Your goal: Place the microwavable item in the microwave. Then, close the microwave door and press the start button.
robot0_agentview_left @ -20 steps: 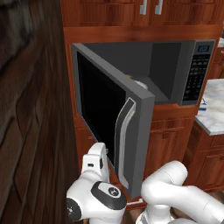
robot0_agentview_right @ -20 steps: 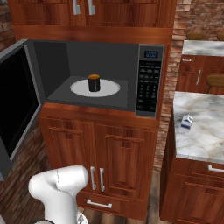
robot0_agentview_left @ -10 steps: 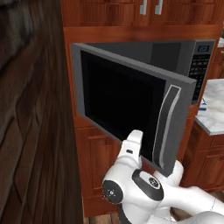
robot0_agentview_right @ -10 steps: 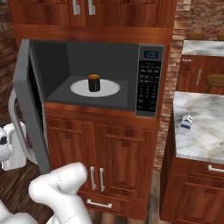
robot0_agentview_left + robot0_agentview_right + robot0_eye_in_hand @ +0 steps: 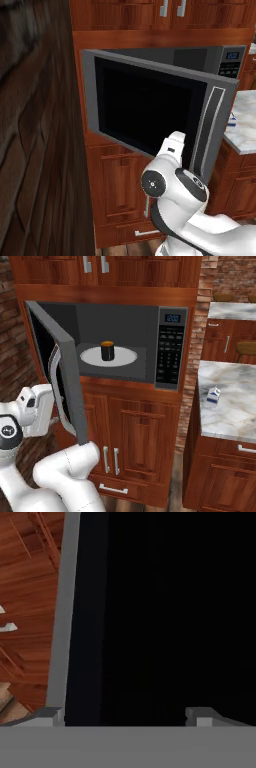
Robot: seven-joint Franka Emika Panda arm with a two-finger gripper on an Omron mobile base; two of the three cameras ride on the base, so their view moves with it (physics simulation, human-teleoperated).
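Note:
The microwavable item, a black mug point(image 5: 107, 350) with an orange rim, stands on the white turntable point(image 5: 125, 358) inside the microwave point(image 5: 167, 316). The microwave door point(image 5: 150, 112) hangs about halfway shut, its dark window toward me and its curved silver handle point(image 5: 216, 127) at the free edge. My gripper point(image 5: 125, 718) is open with nothing between its fingertips point(image 5: 50, 716), and it faces the door's black window point(image 5: 165, 612) from very close. In the right base view my hand point(image 5: 39, 410) sits against the door's outer face, low by the handle.
The black keypad point(image 5: 169, 356) and blue display point(image 5: 173, 318) are on the microwave's right side. A small white-and-blue carton point(image 5: 214, 395) stands on the marble counter point(image 5: 235, 406) at right. Wooden cabinets point(image 5: 130, 446) are below, and a brick wall point(image 5: 35, 150) is at left.
The microwave door has swung further toward shut. My hand has followed it, rising and moving right along the door's outer face. The mug has not moved.

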